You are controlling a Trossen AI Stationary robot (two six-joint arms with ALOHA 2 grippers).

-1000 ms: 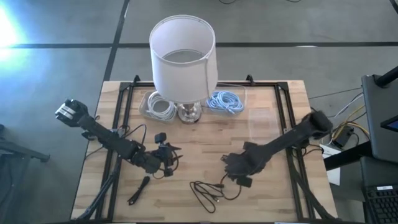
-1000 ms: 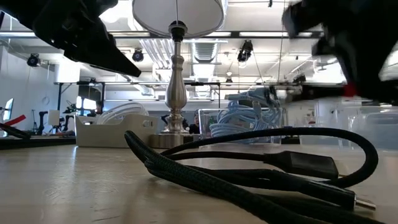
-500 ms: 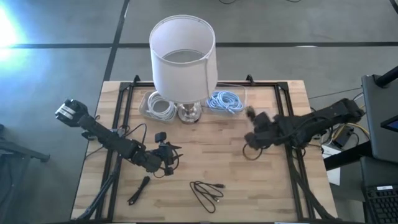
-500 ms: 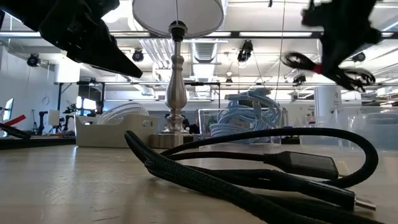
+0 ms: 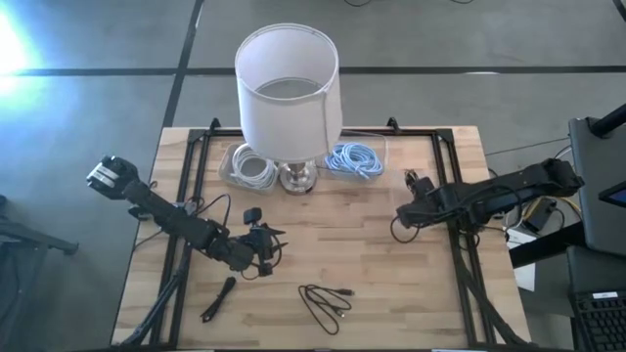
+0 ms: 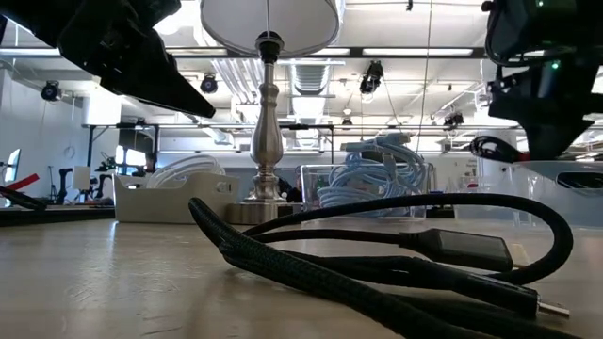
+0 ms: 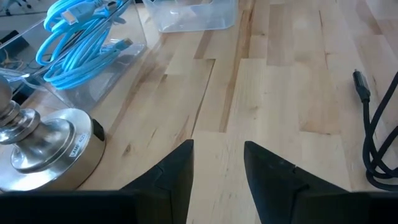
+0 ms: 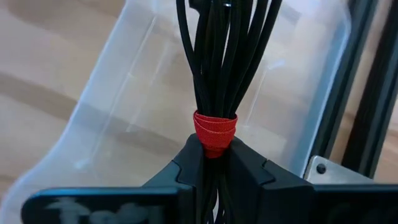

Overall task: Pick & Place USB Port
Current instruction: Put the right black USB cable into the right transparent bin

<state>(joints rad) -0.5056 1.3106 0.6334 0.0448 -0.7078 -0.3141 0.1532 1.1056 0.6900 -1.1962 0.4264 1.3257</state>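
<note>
My right gripper (image 5: pixel 401 213) hovers over the right part of the table, shut on a coiled black USB cable bundle (image 8: pixel 217 56) tied with a red band. Under it stands a clear plastic bin (image 8: pixel 112 124), which is faint in the high view (image 5: pixel 411 186). In the low view the bundle (image 6: pixel 490 147) hangs beside the gripper, well above the table. My left gripper (image 5: pixel 264 242) waits open at the left centre, its fingers (image 7: pixel 177 168) above bare wood. A second, loose black cable (image 5: pixel 328 301) lies near the front edge. My right gripper pinches the black bundle between its two fingers at the red band (image 8: pixel 214 127), which wraps all the strands together. The fingers lie across the strands, which run on beyond the fingertips. The bundle is lifted clear of the table, above the clear bin.
A lamp (image 5: pixel 289 88) stands at the far centre on its metal base (image 7: pixel 43 143). A bin of white cables (image 5: pixel 252 166) and a bin of blue cables (image 5: pixel 352 158) flank it. A small black item (image 5: pixel 220 298) lies at front left. Black frame rails run along both sides.
My right gripper has carried the black bundle from near the front centre toward the far right, so that it is now over the clear bin. The loose black cable near the front edge has stayed where it was.
</note>
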